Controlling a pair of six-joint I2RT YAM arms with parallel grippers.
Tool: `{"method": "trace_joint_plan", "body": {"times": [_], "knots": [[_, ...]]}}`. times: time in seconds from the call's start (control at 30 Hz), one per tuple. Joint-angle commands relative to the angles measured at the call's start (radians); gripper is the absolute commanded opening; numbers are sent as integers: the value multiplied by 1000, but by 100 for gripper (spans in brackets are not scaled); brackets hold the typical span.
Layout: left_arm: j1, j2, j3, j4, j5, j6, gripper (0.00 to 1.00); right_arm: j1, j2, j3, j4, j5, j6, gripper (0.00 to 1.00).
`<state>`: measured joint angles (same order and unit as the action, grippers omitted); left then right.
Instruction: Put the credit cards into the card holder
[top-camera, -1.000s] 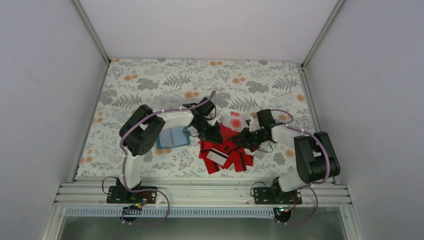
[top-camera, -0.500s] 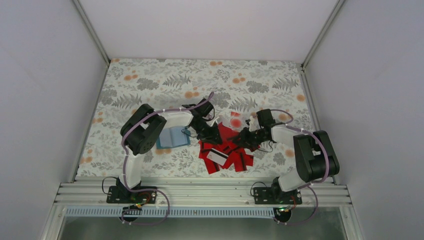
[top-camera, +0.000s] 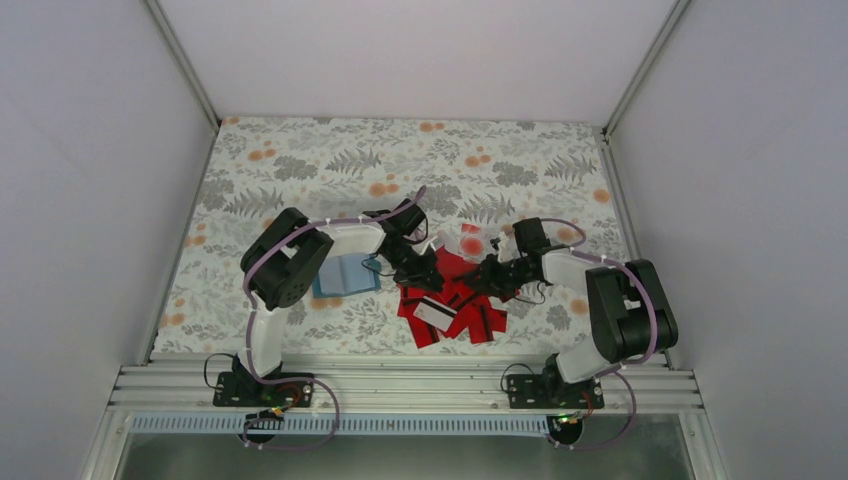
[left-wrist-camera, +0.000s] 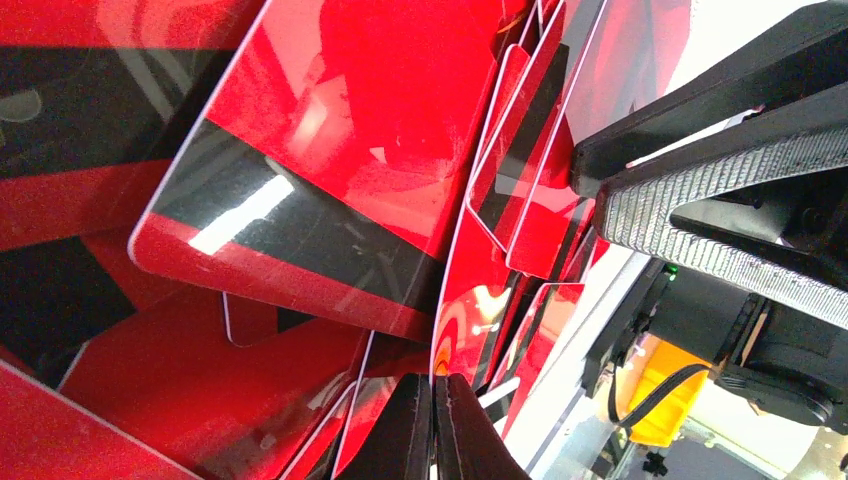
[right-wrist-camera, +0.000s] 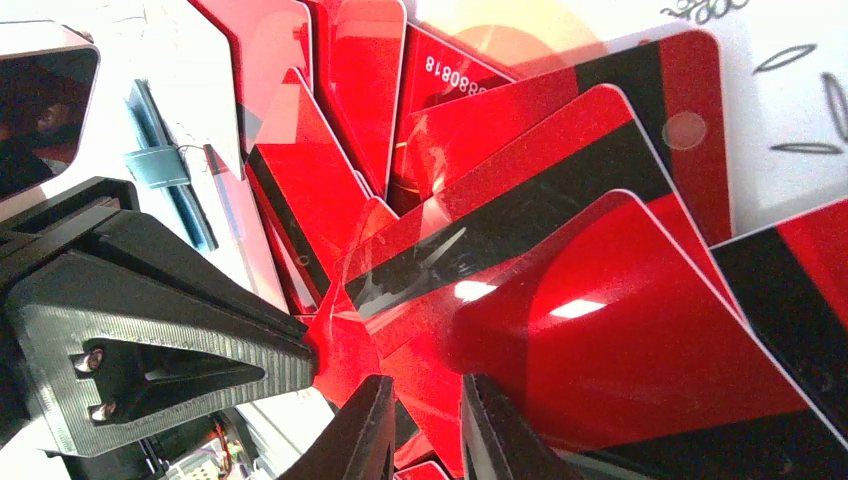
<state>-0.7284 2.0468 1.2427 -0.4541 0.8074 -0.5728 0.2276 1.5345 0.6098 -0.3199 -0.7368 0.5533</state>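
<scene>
Change: left gripper (left-wrist-camera: 432, 430) now sits slightly farther from right gripper (right-wrist-camera: 425, 432) across the heap. Left fingers pressed together again, at edge of an upturned card; cannot tell if card is pinched. Right fingers slightly apart, red surface showing in gap, grip unclear. Thin red rectangular plastic credit cards (top-camera: 455, 300), some black-striped, lie heaped under and ahead of both fingertip pairs. Teal-blue rectangular card holder (top-camera: 345, 273) lies behind left fingers, beside heap. Judgement: fresh grasp attempt, no card separated yet.

We see white links and bulky black joints on the left arm (top-camera: 268, 335) and right arm (top-camera: 572, 268), lilac cables (top-camera: 345, 219), and black ribbed fingers (right-wrist-camera: 150, 340) with two screws (right-wrist-camera: 85, 362).
</scene>
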Motion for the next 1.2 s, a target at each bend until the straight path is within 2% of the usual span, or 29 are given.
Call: {"method": "trace_joint_plan", "body": {"times": [0.0,0.2,0.5,0.87,1.17], "knots": [[-6,-11,-2,25,25,-24,2,5,46,-37,-24,89,-13,19],[-3,-30,0,8,26,-36,2,3,32,-28,-32,94,-17,20],[21,-76,1,-20,34,-26,2,4,-39,2,-66,128,-30,29],[70,-157,-39,-48,27,-4,2,4,-162,67,-92,140,-56,47],[140,-298,-32,-71,-43,-8,3,4,-241,197,-99,77,-63,83]]}}
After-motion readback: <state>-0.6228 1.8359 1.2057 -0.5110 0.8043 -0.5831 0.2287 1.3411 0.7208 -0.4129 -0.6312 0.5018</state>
